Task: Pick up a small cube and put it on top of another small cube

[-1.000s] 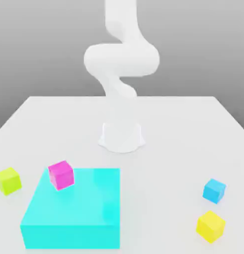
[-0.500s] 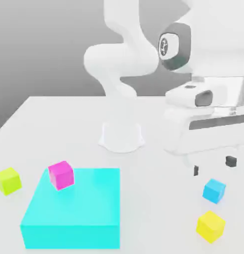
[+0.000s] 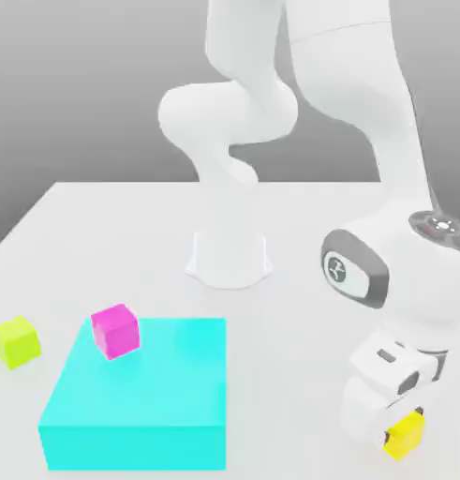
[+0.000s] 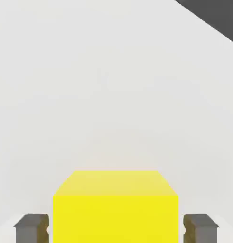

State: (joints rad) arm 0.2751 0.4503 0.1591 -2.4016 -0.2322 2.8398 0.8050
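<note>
Claw point(image 4: 116, 227): down at the bench, its two grey fingers point(image 4: 32, 228) flanking the yellow cube; still open, clear of the cube's sides.
Yellow cube point(image 3: 405, 436): on the white bench point(image 3: 299, 234), near the front edge at the exterior view's right, partly behind the hand.
Magenta cube point(image 3: 115, 331): on a back corner of the cyan block point(image 3: 140, 394), well apart from the yellow cube.
Lime cube point(image 3: 15, 340): near the bench's left edge.
Open room: bare bench between block and arm.
</note>
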